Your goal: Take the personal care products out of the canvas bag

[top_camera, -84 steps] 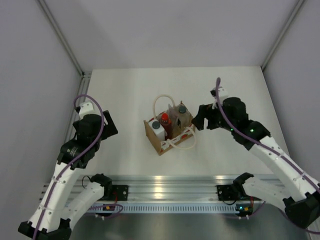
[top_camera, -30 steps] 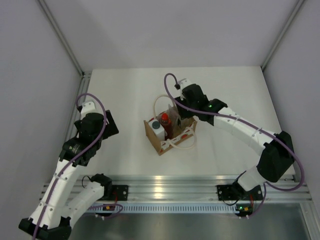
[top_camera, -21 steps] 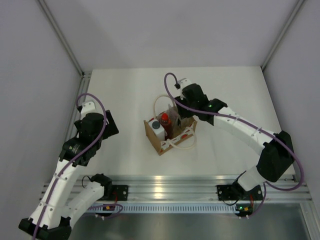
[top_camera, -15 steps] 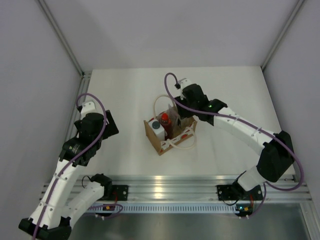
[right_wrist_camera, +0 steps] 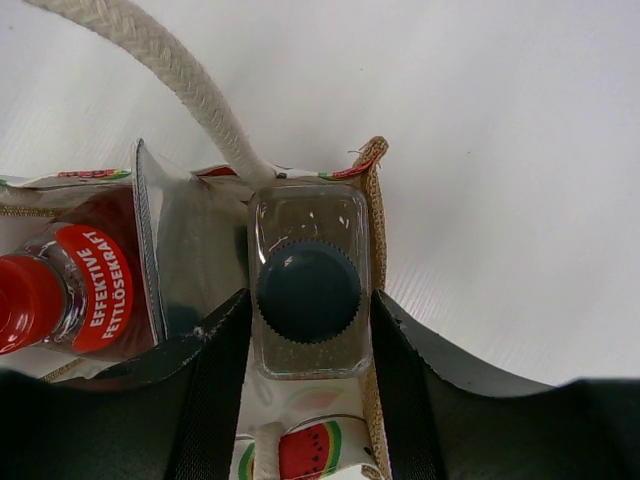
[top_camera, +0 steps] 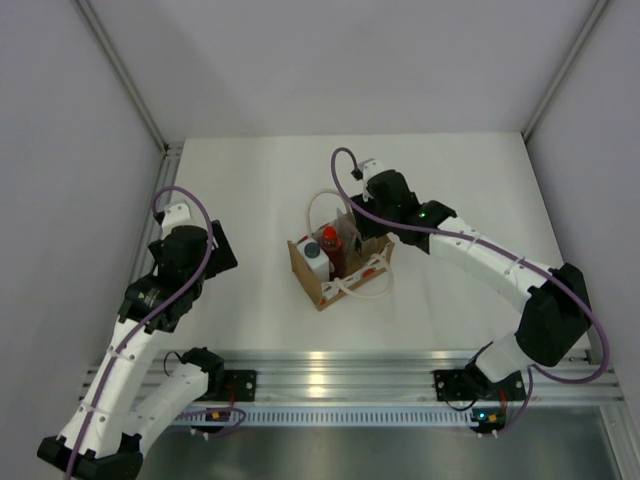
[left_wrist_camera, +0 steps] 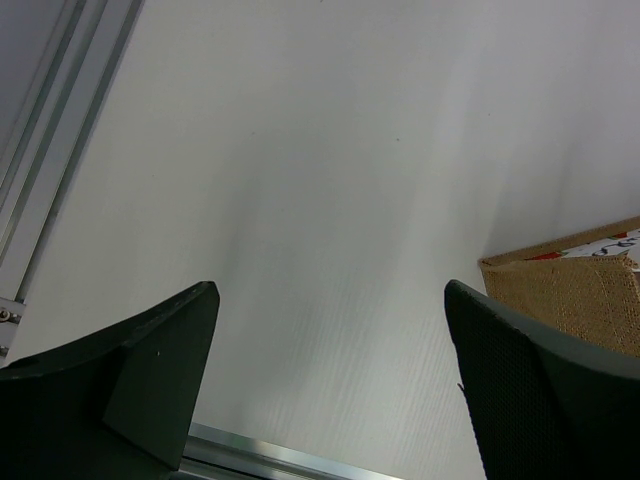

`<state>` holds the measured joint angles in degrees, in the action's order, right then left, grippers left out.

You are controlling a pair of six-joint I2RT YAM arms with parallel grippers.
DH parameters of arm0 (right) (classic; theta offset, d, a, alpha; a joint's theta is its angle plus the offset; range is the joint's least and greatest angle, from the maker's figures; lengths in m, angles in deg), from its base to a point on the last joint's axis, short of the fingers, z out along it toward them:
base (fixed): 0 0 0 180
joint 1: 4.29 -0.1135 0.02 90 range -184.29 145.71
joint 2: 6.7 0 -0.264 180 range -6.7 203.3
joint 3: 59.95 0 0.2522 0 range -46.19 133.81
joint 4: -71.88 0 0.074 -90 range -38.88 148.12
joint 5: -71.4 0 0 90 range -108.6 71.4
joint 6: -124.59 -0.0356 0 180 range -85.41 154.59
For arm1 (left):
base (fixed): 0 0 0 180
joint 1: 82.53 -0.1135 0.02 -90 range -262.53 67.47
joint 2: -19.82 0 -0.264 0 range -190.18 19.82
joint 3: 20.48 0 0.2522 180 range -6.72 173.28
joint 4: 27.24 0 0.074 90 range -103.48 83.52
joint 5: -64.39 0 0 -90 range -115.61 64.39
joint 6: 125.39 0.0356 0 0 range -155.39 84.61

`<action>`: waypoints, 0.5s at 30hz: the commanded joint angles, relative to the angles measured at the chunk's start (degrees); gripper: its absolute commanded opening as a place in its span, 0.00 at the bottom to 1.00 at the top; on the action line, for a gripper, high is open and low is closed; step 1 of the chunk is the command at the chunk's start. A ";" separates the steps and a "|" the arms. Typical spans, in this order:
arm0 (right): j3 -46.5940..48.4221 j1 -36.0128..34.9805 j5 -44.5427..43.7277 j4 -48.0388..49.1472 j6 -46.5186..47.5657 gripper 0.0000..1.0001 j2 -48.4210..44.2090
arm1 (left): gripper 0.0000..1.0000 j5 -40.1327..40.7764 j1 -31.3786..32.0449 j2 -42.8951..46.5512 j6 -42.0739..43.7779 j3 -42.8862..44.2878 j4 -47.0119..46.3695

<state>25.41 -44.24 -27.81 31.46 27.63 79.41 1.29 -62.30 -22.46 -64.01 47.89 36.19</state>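
Near the surface's middle, from above, the canvas bag (top_camera: 305, 270) is standing, my right tool (top_camera: 372, 230) reaching into its far right corner. At the left wrist, my left tool (left_wrist_camera: 328, 295) is gaping wide, holding nothing. At the right wrist, my fingers (right_wrist_camera: 215, 400) are clamping the clear bottle (right_wrist_camera: 308, 290) inside the bag, beside the red bottle (right_wrist_camera: 40, 295).

White matte flat table (top_camera: 250, 180); the left wrist view shows faint streaky shading on its surface (left_wrist_camera: 300, 200). Plain light-grey enclosure walls (top_camera: 330, 60) stand at back, left and right. Two silver aluminium frame struts run diagonally down to the table's far corners: left strut (top_camera: 120, 72), right strut (top_camera: 568, 68). A silver slotted aluminium rail (top_camera: 330, 365) runs along the near edge, with a white slotted cable duct (top_camera: 350, 412) just nearer the camera. A narrower silver side rail (top_camera: 168, 155) runs along the table's left edge.
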 commanded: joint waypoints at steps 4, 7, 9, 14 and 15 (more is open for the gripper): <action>-2.60 0.92 1.48 -2.44 0.11 0.48 0.90 | 0.99 0.79 -0.28 -0.08 -0.47 0.06 -2.21; -2.86 0.83 1.57 -2.35 0.37 0.50 1.34 | 0.99 0.70 -0.28 -0.17 -0.38 0.06 -2.12; -3.30 0.92 1.57 -2.44 0.55 0.51 1.70 | 0.99 0.70 -0.28 -0.26 -0.47 0.06 -2.12; -4.44 0.83 0.95 -2.00 0.55 0.51 1.96 | 0.99 0.53 -0.28 -0.08 -0.38 0.06 -2.21; -4.70 0.83 0.86 -1.91 0.72 0.51 1.79 | 0.99 0.53 -0.28 -0.08 -0.38 0.06 -2.12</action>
<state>22.65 -44.24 -27.33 32.16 28.02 80.11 1.26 -62.30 -22.46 -63.99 47.89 36.19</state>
